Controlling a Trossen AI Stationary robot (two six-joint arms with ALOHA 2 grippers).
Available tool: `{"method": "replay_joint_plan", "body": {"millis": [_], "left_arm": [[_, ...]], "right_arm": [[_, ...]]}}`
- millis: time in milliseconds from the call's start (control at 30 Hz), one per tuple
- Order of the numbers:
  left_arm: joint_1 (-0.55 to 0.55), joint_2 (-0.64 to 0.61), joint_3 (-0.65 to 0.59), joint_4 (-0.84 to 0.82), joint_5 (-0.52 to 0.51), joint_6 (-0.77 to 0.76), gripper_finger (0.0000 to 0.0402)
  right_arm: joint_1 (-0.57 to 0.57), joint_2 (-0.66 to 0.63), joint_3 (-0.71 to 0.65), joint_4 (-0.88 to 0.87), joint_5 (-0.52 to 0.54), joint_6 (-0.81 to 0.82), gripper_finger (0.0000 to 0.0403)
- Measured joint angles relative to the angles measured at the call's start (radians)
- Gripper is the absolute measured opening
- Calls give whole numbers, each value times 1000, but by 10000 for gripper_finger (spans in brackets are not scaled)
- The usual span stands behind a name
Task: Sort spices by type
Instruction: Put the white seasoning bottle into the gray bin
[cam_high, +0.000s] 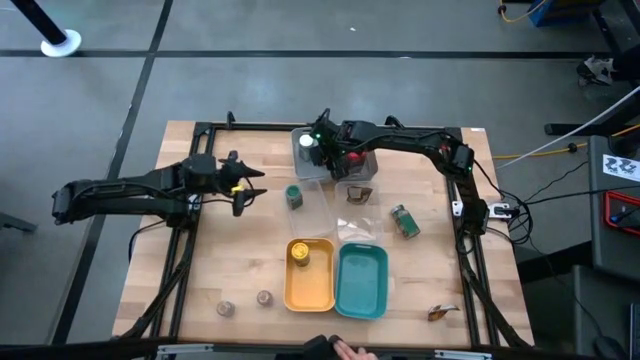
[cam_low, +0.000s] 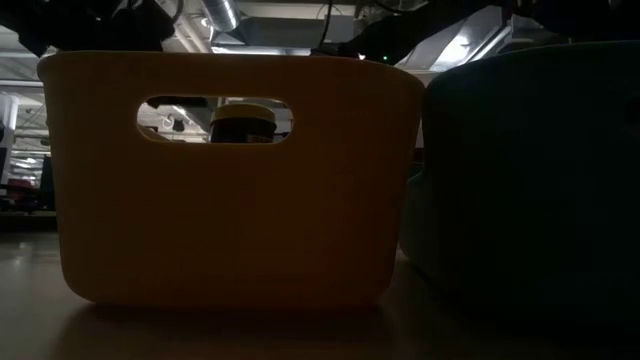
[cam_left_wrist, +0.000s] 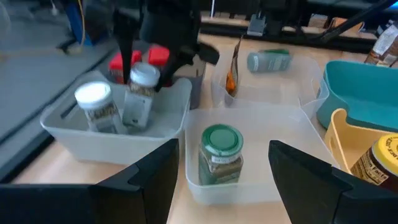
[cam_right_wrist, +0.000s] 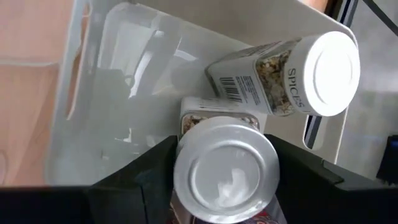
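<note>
Right pincer (cam_right_wrist: 225, 180) is pinching a white-lidded jar (cam_right_wrist: 225, 177) over the grey tray (cam_right_wrist: 112, 87), just beside a second jar (cam_right_wrist: 280, 74) leaning inside. Risk: lowering it may be knocking that neighbour over. Left pincer (cam_left_wrist: 221, 180) is hanging spread near a green-lidded jar (cam_left_wrist: 220, 155).

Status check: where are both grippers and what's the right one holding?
Right gripper over grey tray, shut on white-lidded jar. Left gripper open, waiting beside green-lidded jar. Nothing blocking.
</note>
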Motion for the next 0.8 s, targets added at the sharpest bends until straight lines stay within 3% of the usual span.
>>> {"method": "replay_joint_plan", "body": {"millis": [800], "left_arm": [[-35,-469,-334,173,0,37,233]], "right_arm": [[0,0,0,11,-12,-2,232]]}}
